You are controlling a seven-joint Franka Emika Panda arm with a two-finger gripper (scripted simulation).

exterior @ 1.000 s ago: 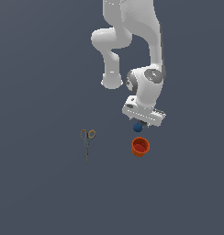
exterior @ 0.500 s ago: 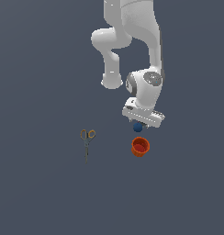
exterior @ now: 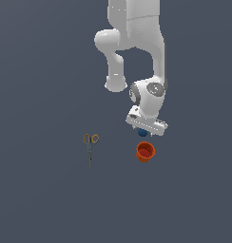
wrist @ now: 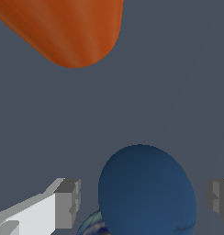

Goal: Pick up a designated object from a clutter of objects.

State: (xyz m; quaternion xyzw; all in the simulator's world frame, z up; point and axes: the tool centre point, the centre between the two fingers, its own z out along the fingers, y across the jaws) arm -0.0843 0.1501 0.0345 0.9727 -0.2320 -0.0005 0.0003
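White robot arm [exterior: 137,52] reaches down over the flat dark grey desk [exterior: 42,199], wrist bent low. The gripper [exterior: 145,132] hangs right over the small smooth dark blue ball [exterior: 143,133], which peeks out just under the gripper's white body in the exterior view. In the wrist view the ball [wrist: 146,190] sits between the two grey fingertips [wrist: 68,202], w/ clear gaps of desk on both sides, so the gripper is spread wide & has hold of nothing. Something bluish-patterned [wrist: 93,225] shows at the ball's edge, half hidden; can't tell what it is.

The orange-red round cup [exterior: 145,152] stands upright just on the near side of the ball, close but apart from it. The wrist view catches its orange side [wrist: 72,27] too. The yellow-handled scissors [exterior: 90,148] lie flat well off to the exterior view's left, handles far, blades pointing near.
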